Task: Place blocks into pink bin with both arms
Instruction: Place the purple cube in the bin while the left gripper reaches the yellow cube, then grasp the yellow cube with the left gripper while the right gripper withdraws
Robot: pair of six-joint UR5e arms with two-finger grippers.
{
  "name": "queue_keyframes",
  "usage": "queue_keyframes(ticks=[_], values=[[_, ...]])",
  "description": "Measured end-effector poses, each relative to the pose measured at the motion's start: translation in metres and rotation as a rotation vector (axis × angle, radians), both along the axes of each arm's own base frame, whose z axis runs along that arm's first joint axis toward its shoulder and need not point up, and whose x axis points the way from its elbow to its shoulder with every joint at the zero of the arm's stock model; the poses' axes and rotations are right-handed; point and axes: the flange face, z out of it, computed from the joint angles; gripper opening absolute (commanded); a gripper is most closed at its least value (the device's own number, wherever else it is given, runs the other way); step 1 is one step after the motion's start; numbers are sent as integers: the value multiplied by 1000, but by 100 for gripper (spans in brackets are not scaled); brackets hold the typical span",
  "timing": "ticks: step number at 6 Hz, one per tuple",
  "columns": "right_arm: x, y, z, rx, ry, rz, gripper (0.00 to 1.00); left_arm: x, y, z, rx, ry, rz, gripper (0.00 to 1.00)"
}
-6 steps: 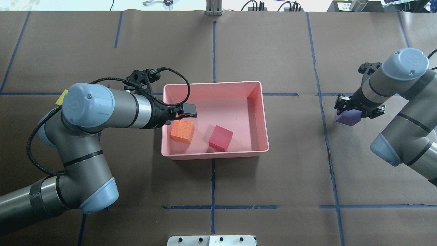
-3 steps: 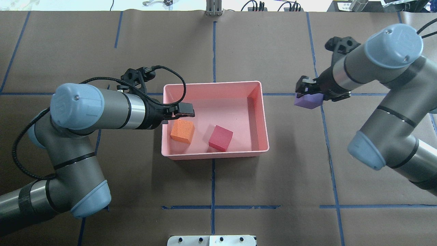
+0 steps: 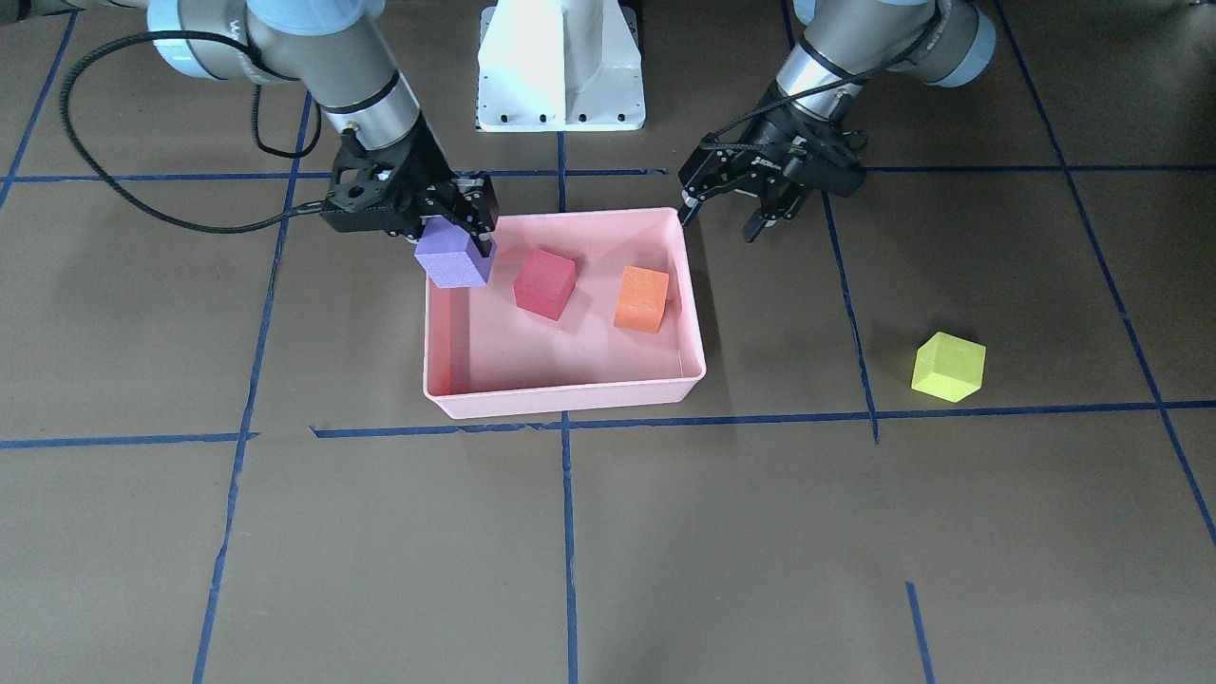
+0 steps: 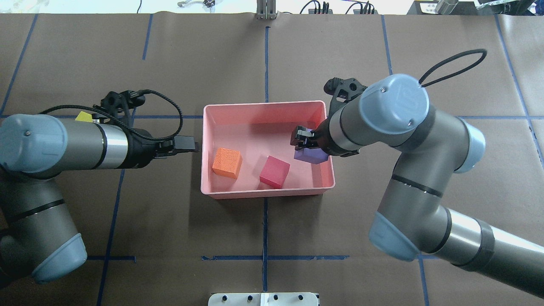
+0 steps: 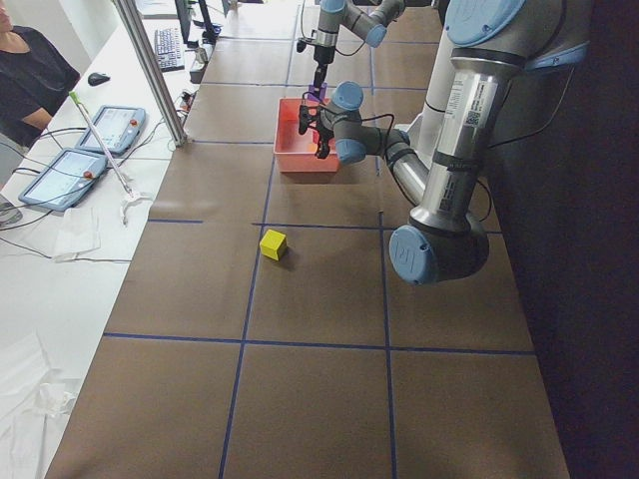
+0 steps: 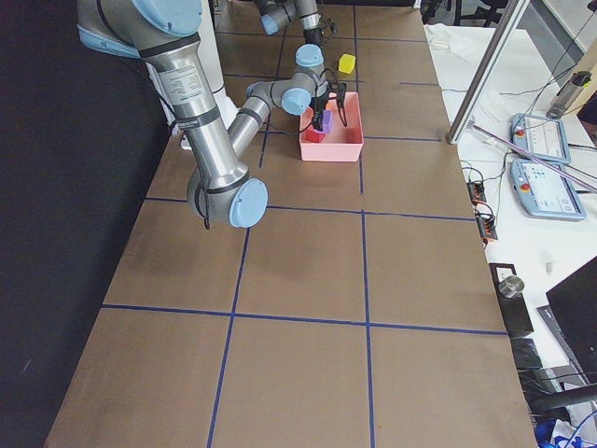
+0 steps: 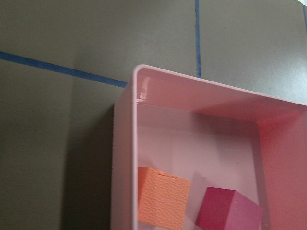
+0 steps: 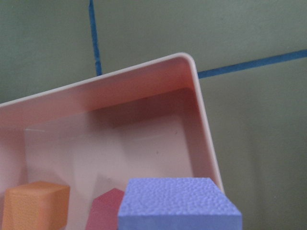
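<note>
The pink bin [image 4: 263,193] [image 3: 560,394] holds the orange block [image 4: 227,162] [image 3: 641,298] and the red block [image 4: 275,171] [image 3: 545,283]. My right gripper [image 4: 304,144] [image 3: 456,249] is opening to let go of the purple block [image 4: 312,155] [image 3: 451,261] just above the bin's right end, inside the rim. The purple block fills the bottom of the right wrist view [image 8: 180,203]. My left gripper [image 4: 189,145] [image 3: 719,220] is open and empty, just outside the bin's left wall. The yellow-green block [image 3: 948,368] [image 5: 273,243] lies on the table far left, mostly hidden behind my left arm in the overhead view.
The white pedestal base [image 3: 560,66] stands at the robot's side of the table. Blue tape lines cross the brown table cover. An operator [image 5: 30,80] and tablets [image 5: 70,175] are beyond the table's far edge.
My right arm has carried the purple block leftwards from the table's right side to over the bin. My left gripper has drawn back out of the bin to its left.
</note>
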Motion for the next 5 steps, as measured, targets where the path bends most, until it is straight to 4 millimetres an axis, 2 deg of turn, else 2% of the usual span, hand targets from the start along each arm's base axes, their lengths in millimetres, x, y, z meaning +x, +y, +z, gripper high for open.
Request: queue_keyframes(ticks=[1, 2, 3, 4, 5], values=[[-20, 13, 0, 19, 18, 17, 100, -26, -5, 41, 57, -75, 8, 98], [-20, 15, 1, 27, 23, 31, 100, -60, -23, 85, 116, -168, 44, 97], [-3, 15, 5, 25, 15, 39, 100, -90, -48, 127, 168, -250, 104, 98], [33, 18, 14, 11, -2, 38, 100, -111, -70, 163, 228, -324, 161, 98], [70, 21, 27, -9, -10, 37, 100, -123, -92, 195, 287, -396, 209, 97]])
